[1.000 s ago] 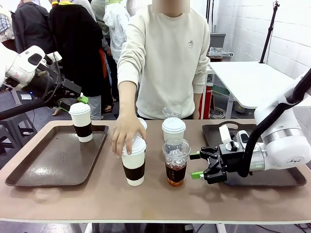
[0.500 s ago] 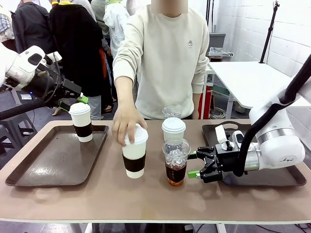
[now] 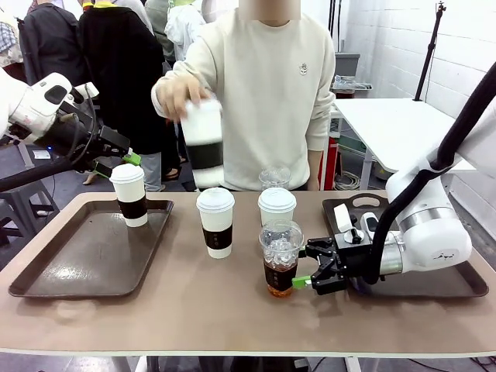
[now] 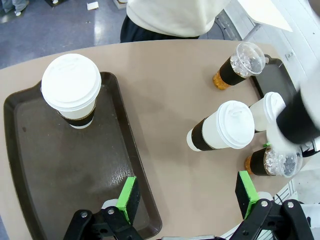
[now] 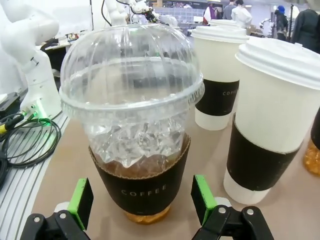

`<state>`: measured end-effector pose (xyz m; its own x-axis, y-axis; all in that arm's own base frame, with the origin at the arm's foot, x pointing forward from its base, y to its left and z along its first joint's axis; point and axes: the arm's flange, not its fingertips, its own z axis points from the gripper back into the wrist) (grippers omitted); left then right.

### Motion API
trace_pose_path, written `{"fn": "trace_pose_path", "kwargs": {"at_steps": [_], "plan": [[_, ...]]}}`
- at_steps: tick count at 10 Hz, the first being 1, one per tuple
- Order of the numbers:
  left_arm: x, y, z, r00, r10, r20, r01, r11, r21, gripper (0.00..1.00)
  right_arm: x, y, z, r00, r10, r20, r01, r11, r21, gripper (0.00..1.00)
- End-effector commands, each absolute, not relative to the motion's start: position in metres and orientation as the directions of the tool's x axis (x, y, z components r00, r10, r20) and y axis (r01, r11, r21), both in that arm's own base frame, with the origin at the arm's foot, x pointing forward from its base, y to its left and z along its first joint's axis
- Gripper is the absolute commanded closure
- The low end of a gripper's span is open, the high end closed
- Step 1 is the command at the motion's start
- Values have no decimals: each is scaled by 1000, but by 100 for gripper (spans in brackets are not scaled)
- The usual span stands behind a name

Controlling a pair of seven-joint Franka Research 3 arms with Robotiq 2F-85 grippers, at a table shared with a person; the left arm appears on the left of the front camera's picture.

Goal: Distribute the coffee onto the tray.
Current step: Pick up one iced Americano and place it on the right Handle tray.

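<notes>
Iced coffee cup (image 3: 280, 262) sitting near-centre on table (image 3: 155, 314), just left of right tray (image 3: 465, 288) | right gripper (image 3: 304, 266) framing its sleeve, jaws open, holding nothing | left gripper (image 4: 187, 195) hanging open above left tray (image 4: 30, 165) | step: grasping; next: closing squarely on sleeve, carrying right.

**Desk** (image 3: 232, 310): carries two trays and five cups.

**Left tray** (image 3: 85, 263): at the desk's left end.
- The tray cup (image 3: 129, 194) stands upright at its far right corner.
- The left gripper (image 4: 186, 192) hangs above it, near that cup.

**Right tray** (image 3: 465, 283): at the desk's right end.

**Middle cup** (image 3: 216, 222): on the desk between the trays.

**Far cup** (image 3: 277, 206): just right of the middle cup and slightly farther.

**Far iced cup** (image 3: 274, 178): behind the far cup, by the far edge.

**Near iced cup** (image 3: 280, 258): in front of the far cup.
- The right gripper (image 3: 304, 265) reaches in from the right.
- Its fingers (image 5: 81, 196) stand on either side of the cup.

**Raised cup** (image 3: 203, 143): held in a hand (image 3: 177, 93), in the air above the middle cup.
</notes>
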<state>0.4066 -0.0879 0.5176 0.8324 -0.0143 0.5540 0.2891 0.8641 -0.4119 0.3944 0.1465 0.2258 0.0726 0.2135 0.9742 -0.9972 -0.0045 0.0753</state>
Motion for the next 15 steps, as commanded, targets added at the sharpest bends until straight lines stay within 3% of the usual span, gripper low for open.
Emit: {"fn": "trace_pose_path", "kwargs": {"at_steps": [1,7,8,9,15], "plan": [[407,-87,517,837,-3,547,286,855,-433,0,398,162,223,54,182,982,-999,19,51,0],[407,-87,517,837,-3,547,286,855,-433,0,403,179,225,106,158,982,-994,1,107,0],[407,-87,517,837,-3,547,286,855,-433,0,402,179,227,121,168,978,-992,-10,125,17],[407,-87,517,837,-3,547,286,855,-433,0,401,179,228,106,141,984,-994,-22,110,20],[407,-87,517,837,-3,547,286,855,-433,0,385,161,270,151,90,984,-987,-45,155,20]]}}
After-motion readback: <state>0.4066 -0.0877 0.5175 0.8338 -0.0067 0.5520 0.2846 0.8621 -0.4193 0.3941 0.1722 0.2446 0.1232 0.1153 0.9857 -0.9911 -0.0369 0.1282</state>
